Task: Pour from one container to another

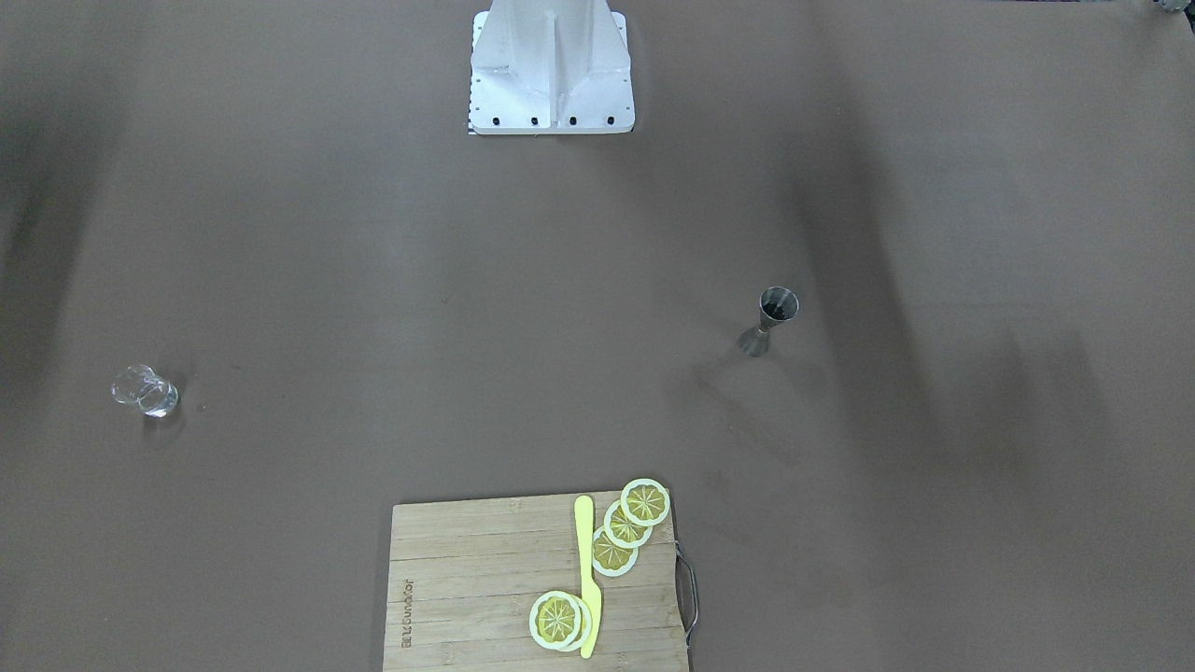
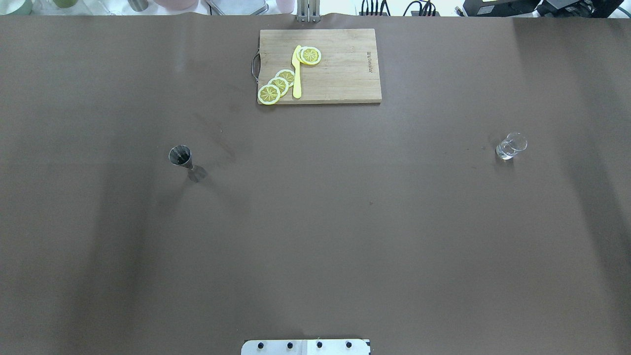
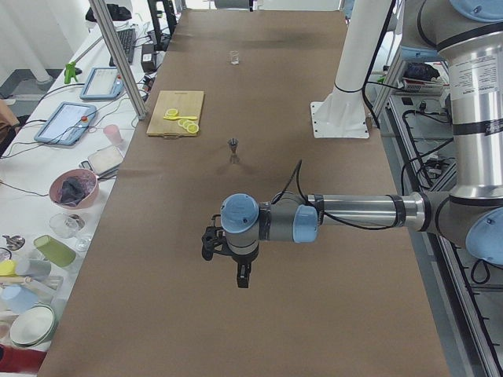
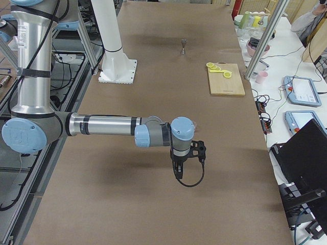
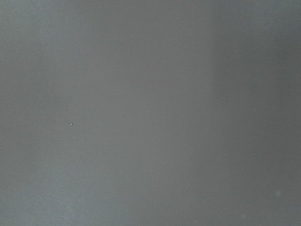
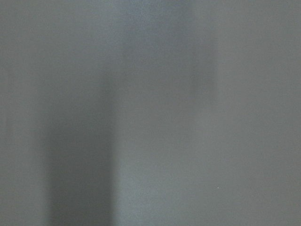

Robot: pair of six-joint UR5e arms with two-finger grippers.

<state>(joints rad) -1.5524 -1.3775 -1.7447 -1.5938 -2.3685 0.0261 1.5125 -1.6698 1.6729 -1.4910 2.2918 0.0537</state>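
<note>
"So, what could go wrong from here?"

"Left first: the jigger (image 2: 182, 160) stands upright on my left half, narrow-waisted (how full, I cannot see), so an off-centre pinch could topple it. Far to the right stands the glass (image 2: 511, 146). It is well apart from the jigger, so a long carry risks slopping."

"And your pincers?"

"My left gripper (image 3: 244, 280) hangs well short of the jigger. My right gripper (image 4: 178, 173) hovers over bare table (image 2: 315, 236). Whether either is open or closed, I cannot tell."
</note>
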